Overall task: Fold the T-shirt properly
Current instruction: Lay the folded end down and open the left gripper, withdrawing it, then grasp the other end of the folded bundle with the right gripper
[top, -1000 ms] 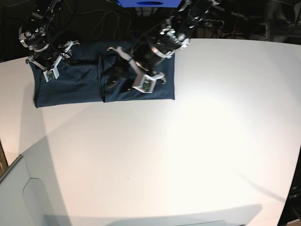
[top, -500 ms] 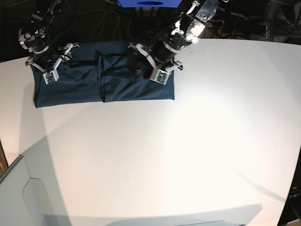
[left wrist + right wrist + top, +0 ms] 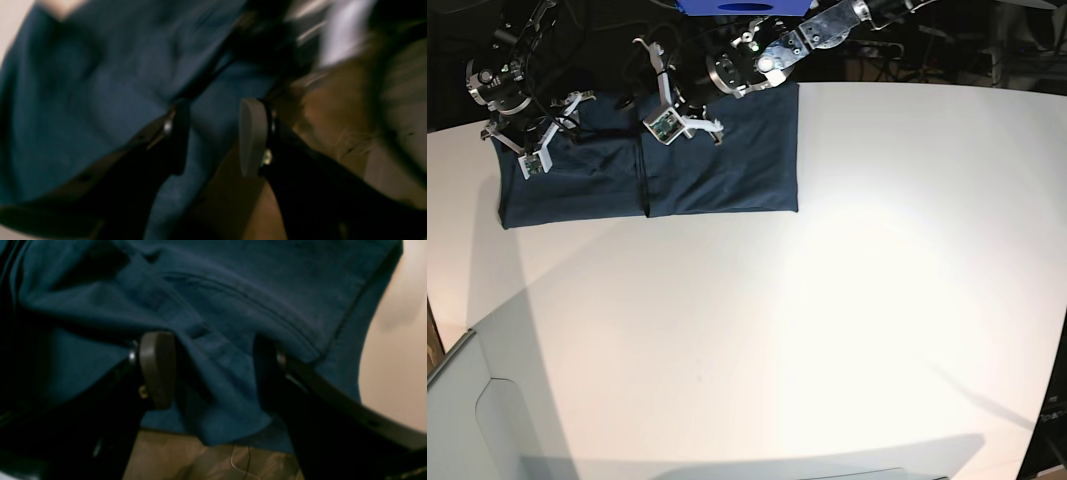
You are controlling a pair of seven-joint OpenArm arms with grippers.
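We count one T-shirt, two arms and two hands, all at the far edge of one white tabletop. The T-shirt lies flat there as a dark navy band, a seam-like fold line dividing it into a left and a right panel.

Compared with the base view of a second ago, the left hand has travelled from high over the middle of the right panel to the back edge of the cloth close to the fold line. The bunched ridge that stood up by that fold then now lies smooth. The right hand sits almost where it was, over the far left corner.

In the left wrist view, heavily blurred, the left hand has its fingers spread, with blue cloth seen behind the gap and nothing pinched between them. In the right wrist view the right hand is likewise released, its fingers wide apart, and a draped fold of the T-shirt hangs into the space between them; we cannot tell whether cloth touches the pads.
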